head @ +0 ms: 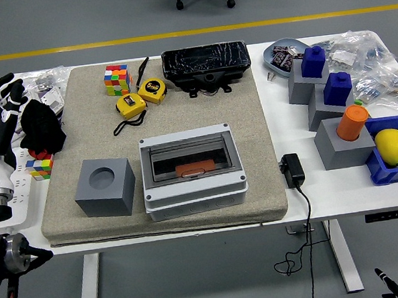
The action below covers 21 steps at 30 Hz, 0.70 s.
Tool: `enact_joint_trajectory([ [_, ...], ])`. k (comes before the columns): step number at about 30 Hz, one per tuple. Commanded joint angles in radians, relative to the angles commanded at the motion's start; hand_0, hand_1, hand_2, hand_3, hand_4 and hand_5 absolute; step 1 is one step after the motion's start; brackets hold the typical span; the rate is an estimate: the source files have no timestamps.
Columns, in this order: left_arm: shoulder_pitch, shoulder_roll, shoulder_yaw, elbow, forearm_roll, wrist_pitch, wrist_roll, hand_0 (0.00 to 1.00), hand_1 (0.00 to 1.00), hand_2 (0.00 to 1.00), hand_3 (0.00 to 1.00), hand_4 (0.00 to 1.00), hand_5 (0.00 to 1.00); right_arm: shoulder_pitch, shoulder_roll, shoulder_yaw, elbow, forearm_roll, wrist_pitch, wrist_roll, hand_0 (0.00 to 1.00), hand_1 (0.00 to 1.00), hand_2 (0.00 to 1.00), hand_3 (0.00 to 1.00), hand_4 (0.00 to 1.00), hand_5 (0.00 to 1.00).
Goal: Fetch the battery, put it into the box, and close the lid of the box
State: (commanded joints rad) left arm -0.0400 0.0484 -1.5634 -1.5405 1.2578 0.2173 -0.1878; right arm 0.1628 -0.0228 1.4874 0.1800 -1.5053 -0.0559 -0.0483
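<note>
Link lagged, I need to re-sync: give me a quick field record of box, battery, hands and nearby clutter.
box: grey box at mat's front centre
lid: clear lid looks shut
battery: orange item visible inside the box under the lid, likely the battery
left hand: left hand at table's left edge, fingers relaxed, holding nothing
right hand: just in view at bottom-right edge
beside box: grey block on its left, black adapter on its right
behind box: two yellow tape measures
</note>
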Motion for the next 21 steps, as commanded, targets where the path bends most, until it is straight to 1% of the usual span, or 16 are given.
enact_joint_trajectory([
  [9, -0.001, 0.001, 0.001, -0.002, 0.012, 0.003, 0.005, 0.672, 0.772, 0.738, 0.721, 0.998, 0.572, 0.0, -0.001, -0.001, 0.0, 0.001, 0.0, 0.0, 0.939, 0.795, 0.739, 0.78, 0.998, 0.998],
  [20, 0.001, 0.001, 0.002, -0.003, 0.025, 0.007, 0.007, 0.675, 0.77, 0.737, 0.717, 0.998, 0.567, -0.002, 0.0, -0.001, 0.0, -0.001, 0.0, -0.001, 0.939, 0.795, 0.739, 0.779, 0.998, 0.998],
  [21, 0.001, 0.001, 0.002, -0.003, 0.025, 0.008, 0.008, 0.716, 0.778, 0.736, 0.715, 0.998, 0.556, -0.003, 0.0, 0.0, 0.0, -0.002, 0.0, -0.001, 0.939, 0.795, 0.739, 0.78, 0.998, 0.998],
])
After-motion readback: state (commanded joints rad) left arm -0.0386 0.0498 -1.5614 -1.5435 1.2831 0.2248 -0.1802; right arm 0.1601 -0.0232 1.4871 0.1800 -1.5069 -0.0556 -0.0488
